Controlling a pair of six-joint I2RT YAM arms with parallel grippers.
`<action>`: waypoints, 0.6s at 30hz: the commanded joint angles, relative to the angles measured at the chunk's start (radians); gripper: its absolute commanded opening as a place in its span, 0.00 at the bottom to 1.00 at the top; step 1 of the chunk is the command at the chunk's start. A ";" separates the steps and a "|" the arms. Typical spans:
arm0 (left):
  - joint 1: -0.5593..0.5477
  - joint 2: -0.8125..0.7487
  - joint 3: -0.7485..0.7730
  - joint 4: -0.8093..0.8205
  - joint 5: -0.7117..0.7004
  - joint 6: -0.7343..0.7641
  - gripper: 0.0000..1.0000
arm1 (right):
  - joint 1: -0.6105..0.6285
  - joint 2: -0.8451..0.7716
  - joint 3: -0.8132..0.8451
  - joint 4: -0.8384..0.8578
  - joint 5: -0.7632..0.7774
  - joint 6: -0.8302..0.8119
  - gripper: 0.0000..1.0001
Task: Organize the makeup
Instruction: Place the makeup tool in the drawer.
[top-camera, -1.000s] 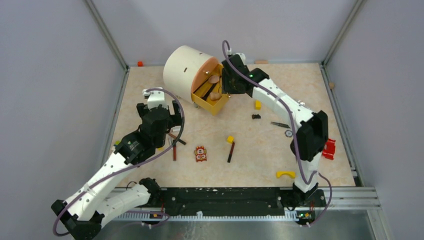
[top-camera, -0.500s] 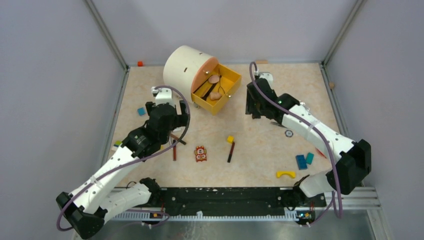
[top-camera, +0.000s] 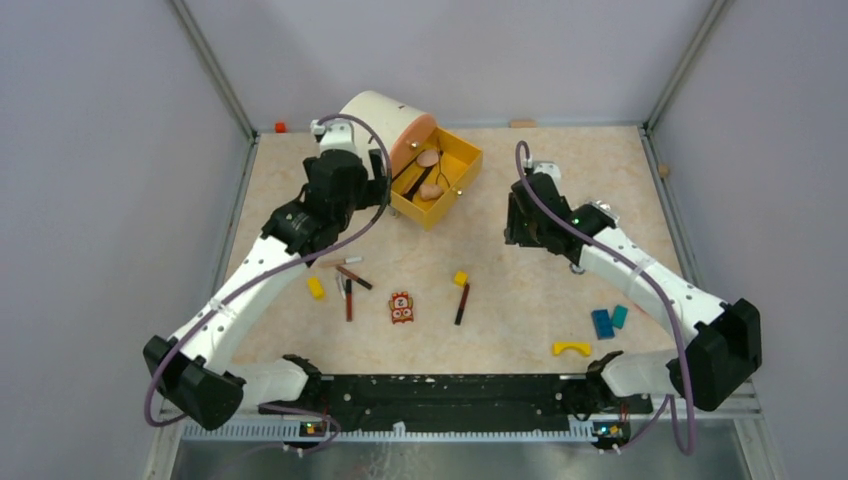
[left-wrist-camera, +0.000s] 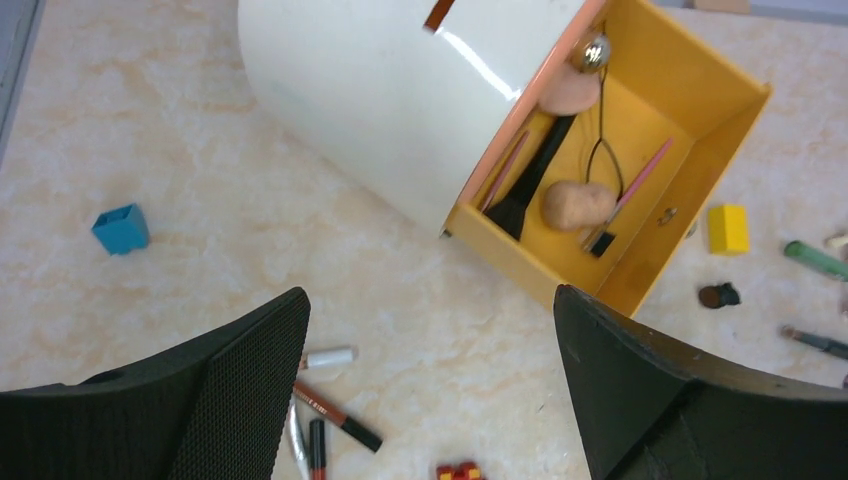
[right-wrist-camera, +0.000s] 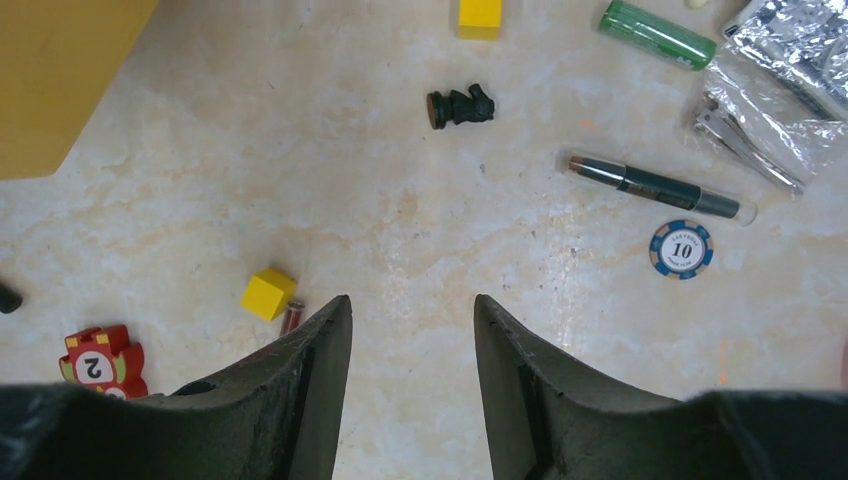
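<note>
The left gripper is hovering with its fingers spread wide and empty, its wrist camera looking into the yellow drawer where peach puffs, a black brush, a pink stick and the wire-loop tool are lying, detail the overhead view is blurring. The right gripper, fingers parted on nothing, is facing a dark pencil beside a poker chip, while the overhead view alone is showing the full brown stick lying loose mid-table

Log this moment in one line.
left tool open, empty | right tool open, empty | yellow plastic drawer pulled out, peach round puff inside | red-brown pencil lying outside drawer
</note>
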 joint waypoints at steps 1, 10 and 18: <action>0.038 0.094 0.134 0.071 0.072 0.017 0.96 | -0.019 -0.087 -0.026 0.020 0.074 -0.015 0.48; 0.153 0.342 0.445 0.088 0.166 0.108 0.97 | -0.040 -0.115 -0.096 0.034 0.021 0.009 0.48; 0.313 0.509 0.631 0.128 0.314 0.109 0.98 | -0.042 -0.104 -0.128 0.074 -0.029 0.010 0.48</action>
